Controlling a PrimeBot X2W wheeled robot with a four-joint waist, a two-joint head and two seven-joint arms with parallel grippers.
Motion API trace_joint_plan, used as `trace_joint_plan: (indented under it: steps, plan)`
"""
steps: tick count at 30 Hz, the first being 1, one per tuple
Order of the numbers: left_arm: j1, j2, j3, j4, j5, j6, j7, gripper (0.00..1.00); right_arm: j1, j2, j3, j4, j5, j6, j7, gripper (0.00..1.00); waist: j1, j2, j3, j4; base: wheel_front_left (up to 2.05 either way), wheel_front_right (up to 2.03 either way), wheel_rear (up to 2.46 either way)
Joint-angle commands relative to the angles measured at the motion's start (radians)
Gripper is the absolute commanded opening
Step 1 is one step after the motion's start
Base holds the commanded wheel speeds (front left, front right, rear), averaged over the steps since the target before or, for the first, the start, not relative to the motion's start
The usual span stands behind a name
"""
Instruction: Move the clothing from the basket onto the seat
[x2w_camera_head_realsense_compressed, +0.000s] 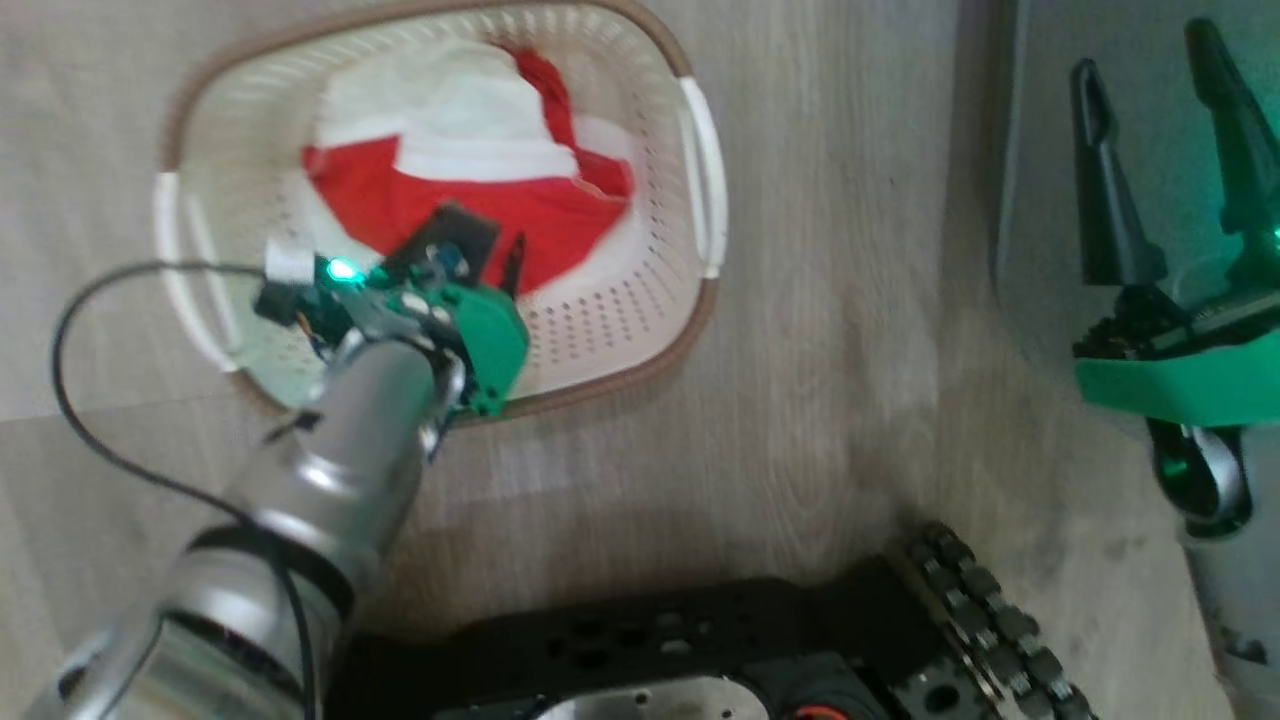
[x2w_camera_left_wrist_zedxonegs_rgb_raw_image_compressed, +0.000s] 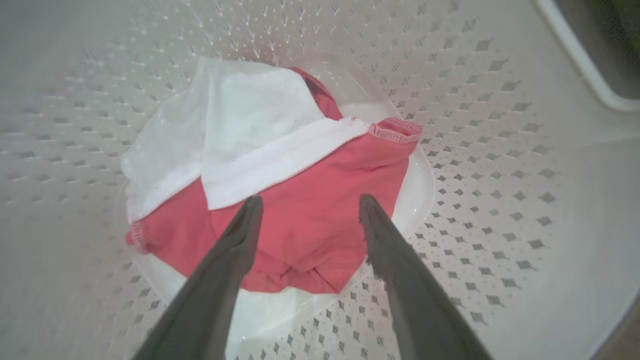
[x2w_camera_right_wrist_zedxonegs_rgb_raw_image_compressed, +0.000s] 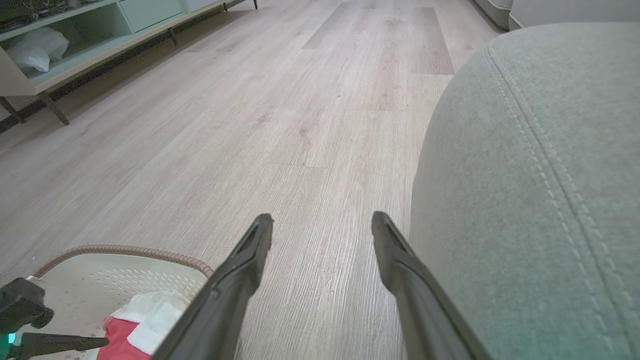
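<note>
The cream basket (x2w_camera_head_realsense_compressed: 620, 330) with a brown rim stands on the floor at upper left in the head view. Red and white clothing (x2w_camera_head_realsense_compressed: 470, 170) lies on its floor. My left gripper (x2w_camera_head_realsense_compressed: 490, 260) reaches down inside the basket, open, its fingers just above the red part of the clothing (x2w_camera_left_wrist_zedxonegs_rgb_raw_image_compressed: 310, 220) with nothing between them. My right gripper (x2w_camera_head_realsense_compressed: 1165, 140) is open and empty at the far right, over the edge of the grey-green seat (x2w_camera_head_realsense_compressed: 1040, 120). In the right wrist view my right gripper (x2w_camera_right_wrist_zedxonegs_rgb_raw_image_compressed: 322, 225) points along the floor beside the seat (x2w_camera_right_wrist_zedxonegs_rgb_raw_image_compressed: 530, 200), with the basket (x2w_camera_right_wrist_zedxonegs_rgb_raw_image_compressed: 125, 270) at lower left.
Pale wood floor (x2w_camera_head_realsense_compressed: 830, 350) lies between basket and seat. My dark wheeled base (x2w_camera_head_realsense_compressed: 700, 650) sits at the bottom. A black cable (x2w_camera_head_realsense_compressed: 70, 380) loops off the left arm. A low green shelf unit (x2w_camera_right_wrist_zedxonegs_rgb_raw_image_compressed: 100, 35) stands far off along the wall.
</note>
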Motion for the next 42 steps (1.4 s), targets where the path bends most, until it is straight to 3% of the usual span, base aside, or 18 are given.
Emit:
trace_joint_plan:
  steps: [1,9,12,18,23,30,34,35,36,37,39,42]
  plan:
    - [0.005,0.013,0.005,0.006,-0.008,-0.003,-0.003,1.0,0.029,-0.001,0.019,-0.035,0.002,0.0,-0.006,1.0,-0.0002,0.0001,0.052,-0.049,0.0,0.0,0.0]
    - [-0.114,0.013,-0.062,0.12,0.006,-0.019,0.041,1.0,0.009,0.033,0.039,-0.053,0.006,0.0,-0.006,1.0,-0.0002,0.0001,0.119,-0.095,0.0,0.0,0.0]
    - [-0.117,0.013,-0.081,0.136,0.011,0.043,0.108,1.0,0.017,0.036,0.049,-0.057,0.002,0.0,-0.006,1.0,-0.0002,0.0001,0.122,-0.1,0.0,0.0,0.0]
    - [-0.17,0.031,-0.118,0.15,0.036,0.056,0.225,1.0,0.03,0.038,0.063,-0.07,0.001,0.0,-0.006,1.0,-0.0002,0.0001,0.136,-0.119,0.0,0.0,0.0]
    - [-0.193,0.036,-0.138,0.153,0.05,0.107,0.328,1.0,0.038,0.042,0.069,-0.079,0.001,0.0,-0.006,1.0,-0.0002,0.0001,0.149,-0.131,0.0,0.0,0.0]
    - [-0.21,0.024,-0.165,0.154,0.063,0.157,0.384,1.0,0.045,0.047,0.078,-0.083,-0.004,0.0,-0.006,1.0,-0.0002,0.0001,0.16,-0.136,0.0,0.0,0.0]
    - [-0.213,0.018,-0.182,0.154,0.065,0.15,0.408,1.0,0.045,0.044,0.082,-0.083,-0.01,0.0,-0.006,1.0,-0.0002,0.0001,0.16,-0.134,0.0,0.0,0.0]
    - [-0.212,0.017,-0.186,0.154,0.063,0.145,0.421,0.76,0.044,0.044,0.081,-0.083,-0.01,0.0,-0.006,1.0,-0.0002,0.0001,0.16,-0.134,0.0,0.0,0.0]
    - [-0.21,0.016,-0.187,0.154,0.058,0.131,0.432,0.09,0.043,0.045,0.08,-0.084,-0.01,0.0,-0.006,1.0,-0.0002,0.0001,0.16,-0.133,0.0,0.0,0.0]
    - [-0.207,0.015,-0.185,0.154,0.048,0.114,0.441,0.0,0.043,0.046,0.079,-0.085,-0.009,0.0,-0.006,1.0,-0.0002,0.0001,0.16,-0.132,0.0,0.0,0.0]
    - [-0.203,0.014,-0.187,0.154,0.037,0.087,0.45,0.0,0.042,0.05,0.077,-0.088,-0.008,0.0,-0.006,1.0,-0.0002,0.0001,0.162,-0.13,0.0,0.0,0.0]
    - [-0.207,0.014,-0.195,0.154,0.037,0.084,0.433,0.0,0.039,0.052,0.08,-0.091,-0.009,0.0,-0.006,1.0,-0.0002,0.0001,0.165,-0.127,0.0,0.0,0.0]
